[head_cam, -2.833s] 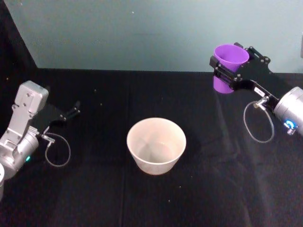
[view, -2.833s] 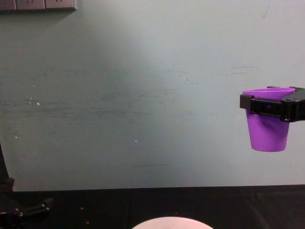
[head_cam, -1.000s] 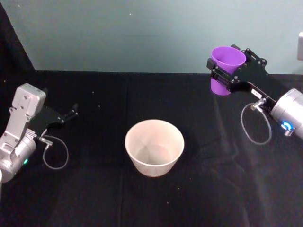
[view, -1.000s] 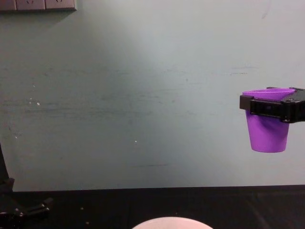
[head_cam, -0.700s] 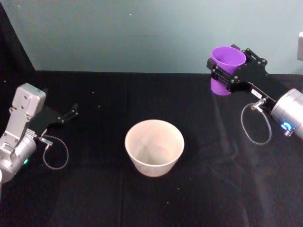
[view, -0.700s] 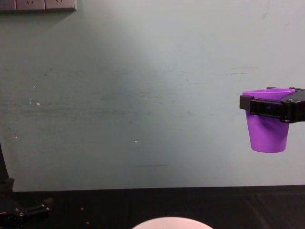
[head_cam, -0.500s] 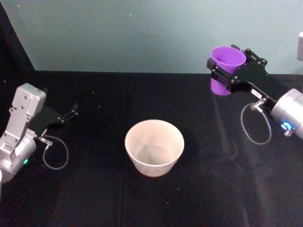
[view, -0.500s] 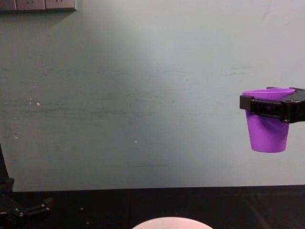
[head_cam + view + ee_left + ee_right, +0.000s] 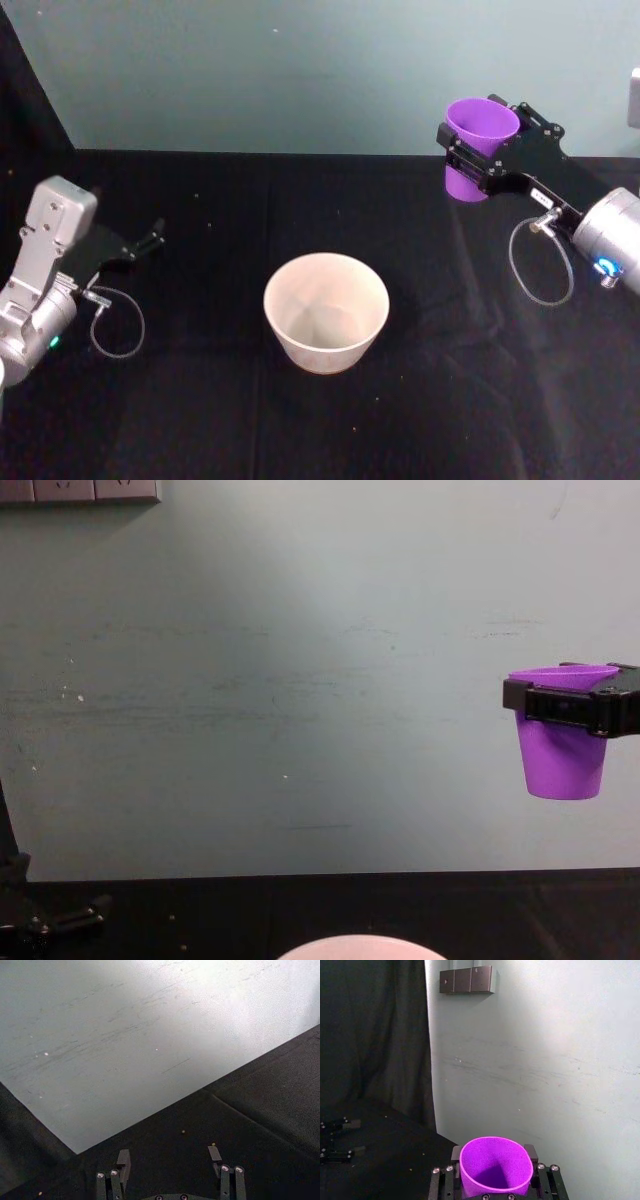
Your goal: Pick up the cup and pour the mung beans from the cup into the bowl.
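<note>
Nothing shifted since half a second back: right gripper (image 9: 478, 152) stayed clamped on the purple cup (image 9: 484, 120), upright and in the air, at 2 o'clock from the bowl (image 9: 326, 310), well apart. Bowl sat on the black table (image 9: 200, 420). Parked at 9 o'clock from the bowl: left gripper (image 9: 152, 237), fingers spread apart.
</note>
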